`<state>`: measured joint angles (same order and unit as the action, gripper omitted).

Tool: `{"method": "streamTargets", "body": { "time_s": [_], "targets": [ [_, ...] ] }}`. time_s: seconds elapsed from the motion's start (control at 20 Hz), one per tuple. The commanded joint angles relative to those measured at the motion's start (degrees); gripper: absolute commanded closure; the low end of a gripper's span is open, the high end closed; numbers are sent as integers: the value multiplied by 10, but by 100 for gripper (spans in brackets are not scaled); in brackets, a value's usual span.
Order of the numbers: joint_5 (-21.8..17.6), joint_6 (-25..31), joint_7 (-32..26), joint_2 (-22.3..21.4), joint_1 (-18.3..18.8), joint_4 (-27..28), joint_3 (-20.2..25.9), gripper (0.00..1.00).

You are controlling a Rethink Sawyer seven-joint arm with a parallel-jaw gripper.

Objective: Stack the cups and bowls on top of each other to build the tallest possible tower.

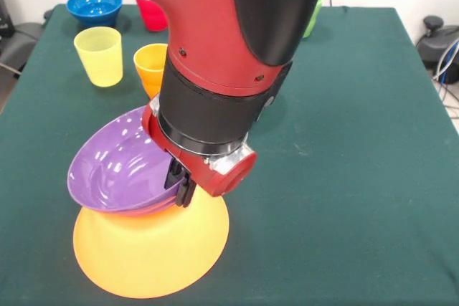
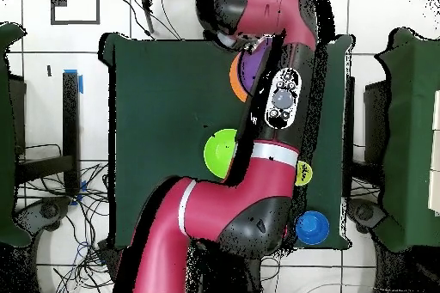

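Note:
The very large orange bowl (image 1: 150,252) lies upside down near the table's front left and also shows in the overhead view (image 2: 234,79). The wide purple bowl (image 1: 115,166) is held over it right way up, tilted, and shows in the overhead view (image 2: 254,64). My gripper (image 1: 183,188) reaches down at the purple bowl's right rim, with its black fingers closed over that rim. The arm hides the gripper in the overhead view. A yellow cup (image 1: 99,55), an orange cup (image 1: 149,66), a red cup (image 1: 152,13) and the small blue bowl (image 1: 95,6) stand at the back left.
The lime green bowl (image 2: 219,152) stands apart on the green table (image 1: 344,148); in the front view only its edge (image 1: 313,16) shows behind the arm. The yellow cup (image 2: 302,173) and blue bowl (image 2: 311,227) sit near the robot's base.

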<state>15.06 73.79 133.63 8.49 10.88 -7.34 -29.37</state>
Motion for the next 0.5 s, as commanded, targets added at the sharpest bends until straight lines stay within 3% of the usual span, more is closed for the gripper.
{"method": "streamTargets", "body": {
  "time_s": [0.05,0.5],
  "targets": [
    [0,41,-124,-5,-2,-4,-5,100],
    [19,29,-105,17,-6,13,-39,100]
  ]
}}
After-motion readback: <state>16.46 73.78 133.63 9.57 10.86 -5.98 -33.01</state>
